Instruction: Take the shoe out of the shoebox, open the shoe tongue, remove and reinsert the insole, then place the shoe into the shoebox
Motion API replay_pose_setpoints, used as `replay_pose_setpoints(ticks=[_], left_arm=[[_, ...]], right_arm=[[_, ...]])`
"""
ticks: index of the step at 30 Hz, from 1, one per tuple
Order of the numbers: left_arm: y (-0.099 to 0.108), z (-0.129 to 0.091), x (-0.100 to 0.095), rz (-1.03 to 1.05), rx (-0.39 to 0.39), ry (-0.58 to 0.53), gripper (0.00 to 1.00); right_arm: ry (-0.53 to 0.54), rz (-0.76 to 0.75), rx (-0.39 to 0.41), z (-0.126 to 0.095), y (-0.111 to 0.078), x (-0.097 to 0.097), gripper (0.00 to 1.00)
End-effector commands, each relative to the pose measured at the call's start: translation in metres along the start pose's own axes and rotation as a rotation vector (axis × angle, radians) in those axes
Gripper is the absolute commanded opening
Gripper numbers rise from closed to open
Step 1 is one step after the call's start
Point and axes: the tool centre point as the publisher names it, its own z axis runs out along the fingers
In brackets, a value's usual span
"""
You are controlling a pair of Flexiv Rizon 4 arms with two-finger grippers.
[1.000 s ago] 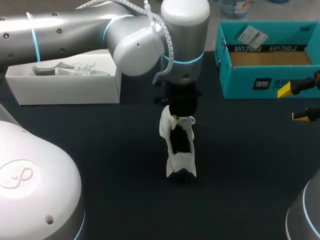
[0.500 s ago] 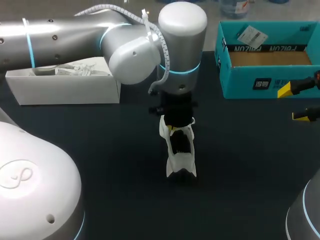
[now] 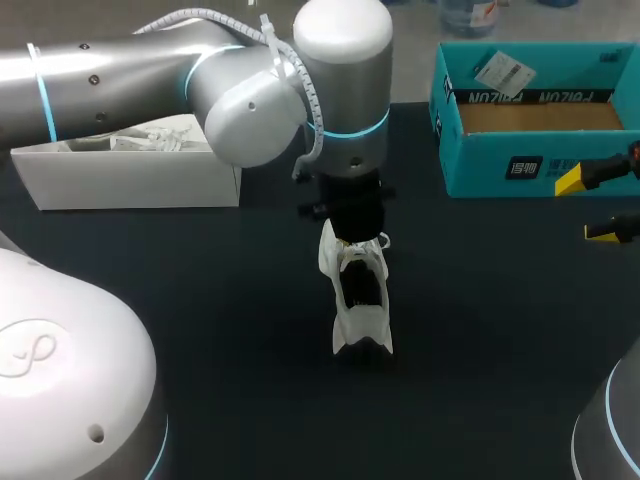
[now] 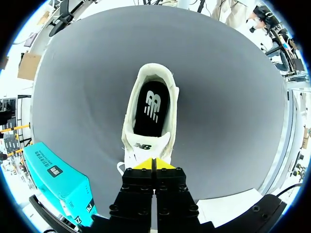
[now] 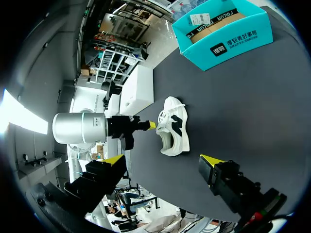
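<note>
Dark table [image 3: 200, 300]: shoe [image 4: 151, 111] just ahead of L tool [image 4: 153, 163], pressed together, touching tongue [image 4: 144, 145].

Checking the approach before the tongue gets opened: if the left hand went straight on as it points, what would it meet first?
The shoe's tongue: the left hand, tips together, sits right at its upper edge, with the black insole beyond. Whether it touches the tongue yet is unclear.

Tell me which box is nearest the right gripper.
The teal box: it stands close by the right gripper at the table's right side. The white box is across the table, at the far left.
</note>
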Motion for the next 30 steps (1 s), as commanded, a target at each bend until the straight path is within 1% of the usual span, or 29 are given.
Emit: replay_pose_setpoints(ticks=[1,3,4,8,11,14,17,20,24,27,30], left_arm=[[0.001,0.018,-0.006,-0.003,0.018,0.010,0.00],[-0.004,0.021,-0.005,-0.002,0.021,0.017,0.00],[-0.006,0.022,-0.004,-0.005,0.037,0.011,0.00],[-0.016,0.028,0.000,0.003,0.033,0.033,0.00],[-0.021,0.027,0.003,0.007,0.038,0.043,0.00],[-0.020,0.020,0.005,0.002,0.023,0.042,0.00],[-0.017,0.010,0.001,-0.028,0.021,0.016,0.00],[-0.014,0.008,-0.005,-0.050,0.022,0.003,0.00],[-0.011,0.019,-0.010,-0.042,0.035,0.019,0.00],[-0.016,0.033,-0.007,-0.021,0.052,0.051,0.00],[-0.021,0.040,-0.003,-0.019,0.070,0.061,0.00]], right_arm=[[-0.002,0.001,0.001,0.001,0.000,0.000,1.00],[-0.002,0.001,0.001,0.001,0.000,0.000,1.00],[-0.002,0.001,0.001,0.001,0.000,0.000,1.00],[-0.002,0.001,0.001,0.001,0.000,0.000,1.00],[-0.002,0.001,0.001,0.001,0.000,0.000,1.00],[-0.002,0.001,0.001,0.001,0.000,0.000,1.00],[-0.002,0.001,0.001,0.001,0.000,0.000,1.00],[-0.002,0.001,0.001,0.001,0.000,0.000,1.00],[-0.002,0.001,0.001,0.001,0.000,0.000,1.00],[-0.002,0.001,0.001,0.001,0.000,0.000,1.00],[-0.002,0.001,0.001,0.001,0.000,0.000,1.00]])
